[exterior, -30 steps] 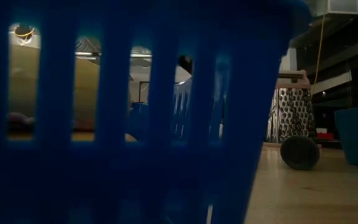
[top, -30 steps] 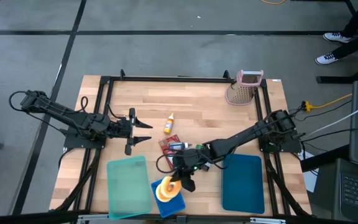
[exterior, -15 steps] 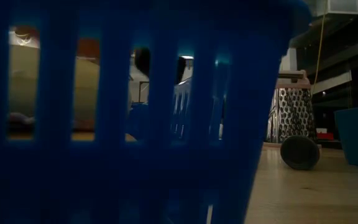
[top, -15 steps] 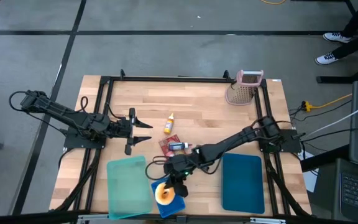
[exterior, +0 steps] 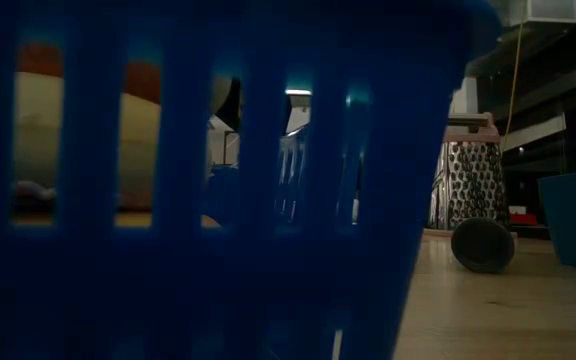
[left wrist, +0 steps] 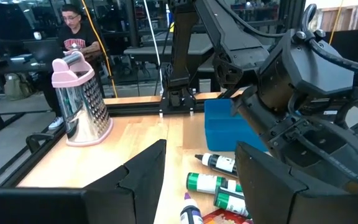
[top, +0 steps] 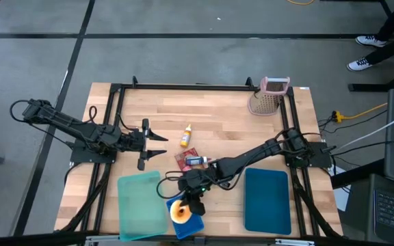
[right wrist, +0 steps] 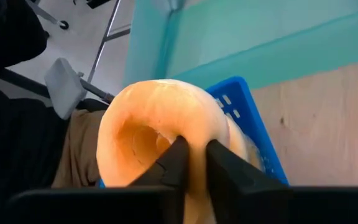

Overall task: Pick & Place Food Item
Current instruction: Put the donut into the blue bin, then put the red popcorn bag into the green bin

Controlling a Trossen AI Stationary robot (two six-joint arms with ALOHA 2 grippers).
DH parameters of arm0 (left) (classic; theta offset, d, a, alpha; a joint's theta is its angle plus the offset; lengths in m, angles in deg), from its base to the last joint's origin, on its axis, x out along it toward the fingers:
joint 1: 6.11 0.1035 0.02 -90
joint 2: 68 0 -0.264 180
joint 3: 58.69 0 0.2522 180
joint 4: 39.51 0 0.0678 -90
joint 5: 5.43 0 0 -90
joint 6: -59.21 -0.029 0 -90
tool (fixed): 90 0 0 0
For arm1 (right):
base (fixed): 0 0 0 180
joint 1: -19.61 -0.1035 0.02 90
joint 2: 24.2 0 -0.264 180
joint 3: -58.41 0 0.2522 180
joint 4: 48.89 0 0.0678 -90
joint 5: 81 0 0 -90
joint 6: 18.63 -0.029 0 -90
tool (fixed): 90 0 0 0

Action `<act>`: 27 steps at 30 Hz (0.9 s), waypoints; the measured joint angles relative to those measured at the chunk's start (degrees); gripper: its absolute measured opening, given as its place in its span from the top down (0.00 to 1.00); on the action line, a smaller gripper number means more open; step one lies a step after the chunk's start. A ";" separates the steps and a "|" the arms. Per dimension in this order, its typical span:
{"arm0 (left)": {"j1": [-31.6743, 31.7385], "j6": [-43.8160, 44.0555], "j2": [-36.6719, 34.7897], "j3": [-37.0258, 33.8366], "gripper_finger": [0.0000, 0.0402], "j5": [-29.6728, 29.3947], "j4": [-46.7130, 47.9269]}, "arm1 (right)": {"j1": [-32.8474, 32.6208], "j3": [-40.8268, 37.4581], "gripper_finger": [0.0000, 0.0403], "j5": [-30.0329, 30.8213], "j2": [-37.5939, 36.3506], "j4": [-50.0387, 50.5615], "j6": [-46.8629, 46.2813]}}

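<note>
two arms in frame, only the right one is working. your right gripper (top: pixel 185 202) sits at the near edge of the table, over the blue slotted basket (top: pixel 194 224), with the donut (right wrist: pixel 160 130) pinched narrowly between its fingers (right wrist: pixel 178 163). the right wrist view shows the fingertips close together on the ring's wall, one inside the hole and one outside, which looks like why the donut hangs on edge rather than flat. whether the pinch has begun to loosen, i can't tell from the frames. the donut is inside the basket's outline in the high view; the low view shows it through the slots, so it looks low in the basket, but contact with the floor is hidden.

the teal tray (top: pixel 142 202) lies just beside the basket on its left side, the darker blue tray (top: pixel 268 201) well apart on the right. judgement: this is the place step, nearly done; next is release and lift clear without dragging the ring.

mid-table: small bottles and a packet (top: pixel 190 158) in a loose cluster, a yellow bottle (top: pixel 184 137) just beyond.

your left gripper (top: pixel 157 144) waits at the left side, fingers about half open, holding nothing.

far corner: box grater (top: pixel 268 96), upright. a person sits beyond the table in the left wrist view.
</note>
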 joint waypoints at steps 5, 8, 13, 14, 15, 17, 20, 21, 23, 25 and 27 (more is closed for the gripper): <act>0.00 0.02 0.00 0.00 0.53 0.00 0.00 | 0.00 0.00 0.64 0.02 0.00 -0.32 0.21; 0.00 0.03 0.00 0.00 0.53 0.01 0.00 | 0.00 0.00 0.55 0.04 -0.02 -0.32 0.20; 0.00 0.04 0.00 0.00 0.53 0.02 0.00 | 0.21 0.00 0.46 0.20 -0.07 -0.78 -0.42; 0.00 0.04 0.00 0.00 0.53 0.02 0.00 | 0.28 0.00 0.45 0.22 -0.11 -0.78 -0.42; 0.00 0.04 0.00 0.00 0.53 0.02 0.00 | 0.39 0.00 0.45 0.29 -0.11 -0.78 -0.44; 0.00 0.03 0.00 0.00 0.53 0.02 0.00 | 0.60 0.00 0.45 0.63 -0.13 -0.76 -0.44; 0.00 0.02 0.00 0.00 0.53 0.23 0.67 | 0.92 0.70 0.45 0.63 -1.20 0.00 0.02; 0.00 0.11 0.00 0.02 0.53 0.49 2.01 | 0.97 1.12 0.45 0.67 -1.98 0.12 0.54; 0.04 0.90 0.29 0.50 0.53 0.39 7.53 | 1.10 2.13 0.46 0.68 -4.00 0.78 2.28; 0.14 2.21 1.47 0.79 0.53 -1.07 13.06 | 1.11 2.98 0.46 1.78 -6.47 1.96 4.38; 0.13 2.52 3.52 0.79 0.53 -2.86 17.24 | 1.07 4.15 0.46 4.46 -9.13 5.14 7.07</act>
